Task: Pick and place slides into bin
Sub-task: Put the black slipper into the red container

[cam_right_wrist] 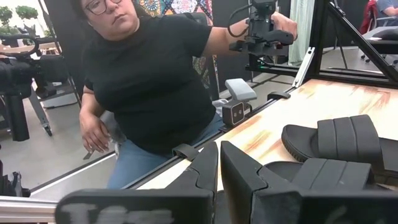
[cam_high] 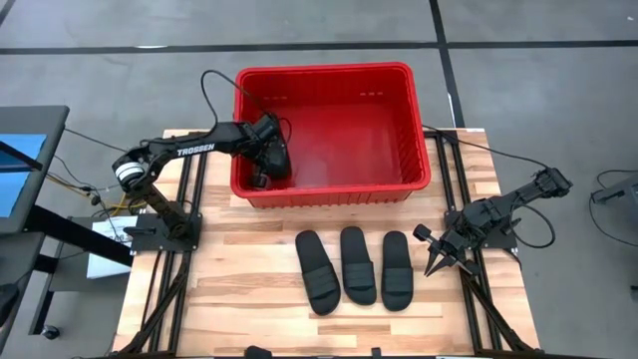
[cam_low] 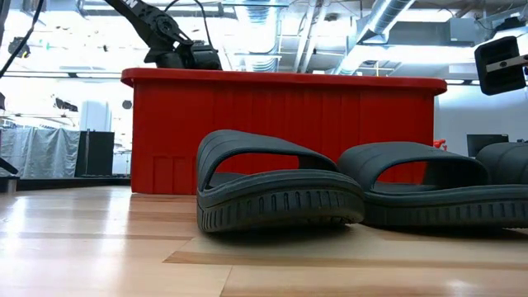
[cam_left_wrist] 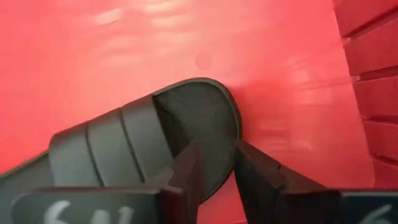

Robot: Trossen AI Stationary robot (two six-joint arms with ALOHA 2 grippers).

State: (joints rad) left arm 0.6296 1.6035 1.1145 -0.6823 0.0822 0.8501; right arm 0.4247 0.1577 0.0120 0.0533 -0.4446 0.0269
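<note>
Your left gripper (cam_left_wrist: 214, 171), inside the bin (cam_high: 329, 189) at its left wall, has jaws parted around one slide (cam_left_wrist: 143, 140) lying on the floor, apparently releasing it; three slides (cam_high: 356, 266) wait on the table (cam_high: 249, 299), right gripper (cam_high: 436, 261) shut, idle.

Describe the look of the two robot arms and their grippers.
Both arms are dark, jointed and slim. The left arm carries white TROSSEN lettering, a pale ring near its base and a looping black cable. The left gripper and right gripper have two black, wedge-shaped fingers.
</note>
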